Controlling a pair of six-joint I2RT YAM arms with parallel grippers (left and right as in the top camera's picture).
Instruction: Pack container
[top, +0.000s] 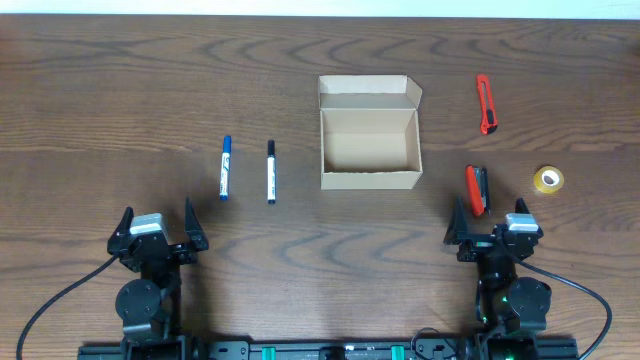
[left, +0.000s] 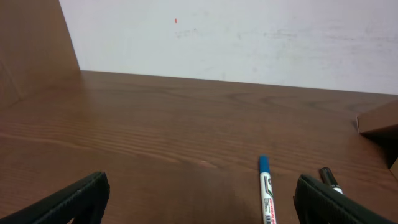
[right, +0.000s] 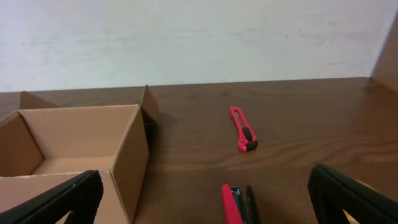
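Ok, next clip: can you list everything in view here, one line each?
box: one, tan, open and empty, table centre
blue marker: one, white with blue cap, left of box
black marker: one, white with black cap, between blue marker and box
cutter: one, red, right of box, far side
red-black tool: one, right of box, type unclear
tape roll: one, yellow, far right
table: one, dark brown wood
left end effector: one, black, open, empty
right end effector: one, black, open, empty

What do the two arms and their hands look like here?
Both arms are black with round joint housings. The left hand and right hand each have two black wedge-shaped fingers and a pale grey block behind them. Black cables loop away from each hand.
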